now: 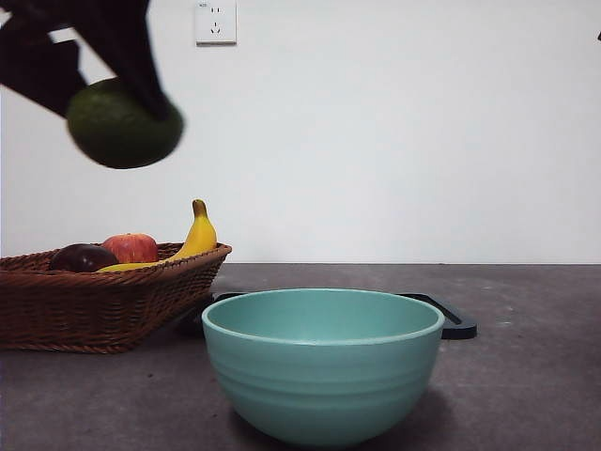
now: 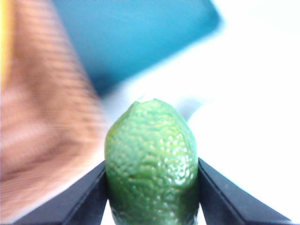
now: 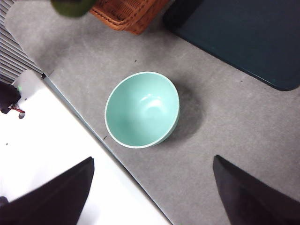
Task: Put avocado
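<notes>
Front view: the avocado (image 1: 124, 125) is carried high in the air at upper left, clamped by the left gripper (image 1: 117, 94), whose dark jaws enter from the top left corner. It hangs above the wicker basket (image 1: 103, 301), which stands at left and holds a red apple (image 1: 131, 247), a dark purple fruit (image 1: 83, 257) and a banana (image 1: 192, 240). A teal bowl (image 1: 322, 371) stands empty, near and centre, on the grey table (image 1: 526, 376); a dark tray (image 1: 451, 321) lies just behind it.

Left wrist view: the avocado (image 2: 151, 164) is gripped on both sides by the black jaws, closed firmly against its pebbled skin. The background is blurred; only a brown smear of basket (image 2: 47, 126) and a teal-blue patch are made out.

Right wrist view: the right gripper (image 3: 152, 197) is held high over the table with jaws spread wide and nothing between them; the arm is judged to be waiting. The bowl (image 3: 142, 109) is seen from above, empty, with the avocado (image 3: 72, 6) at the far edge near the basket (image 3: 126, 14).

Step in hand, as judged: transport after lifting from the basket. Next, the fruit is to be carried right and nearer, centred over the bowl, lowered, then released.
</notes>
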